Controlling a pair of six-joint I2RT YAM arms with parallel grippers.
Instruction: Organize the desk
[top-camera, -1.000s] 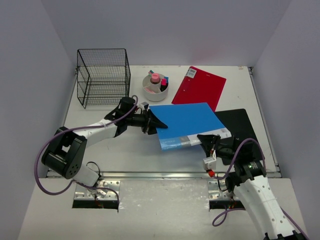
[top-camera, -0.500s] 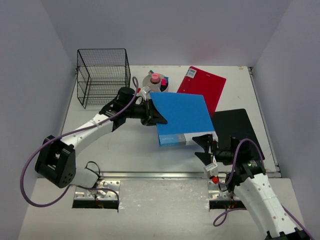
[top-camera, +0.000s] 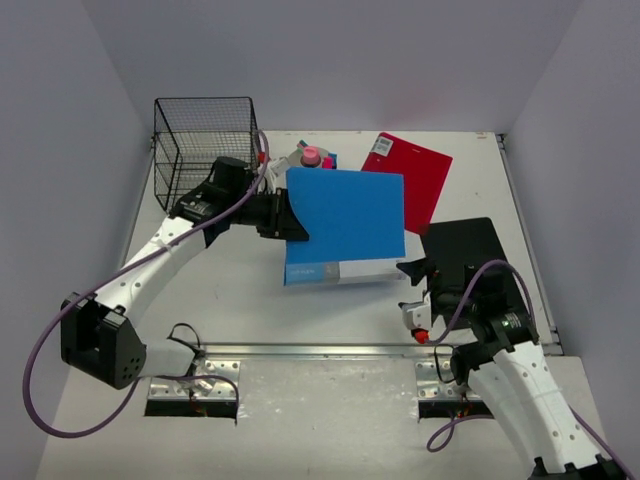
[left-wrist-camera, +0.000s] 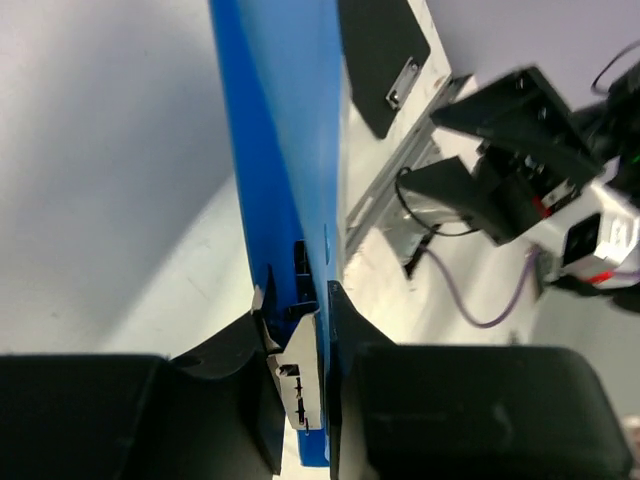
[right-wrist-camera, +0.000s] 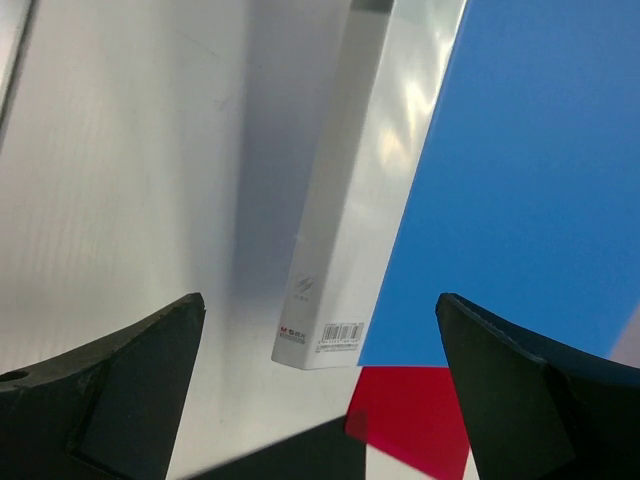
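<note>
The off-white desk has a silver rail along its front. My left gripper is shut on the left edge of a blue folder and holds it lifted above the desk. In the left wrist view the folder runs edge-on away from my gripper, pinched at a metal clip. My right gripper is open and empty, just right of the folder's white spine. In the right wrist view my gripper faces the blue folder with its white spine, and a red folder.
A black wire basket stands at the back left. A pink-capped bottle stands behind the blue folder. A red folder lies at the back right, a black clipboard in front of it. Lavender walls enclose the desk.
</note>
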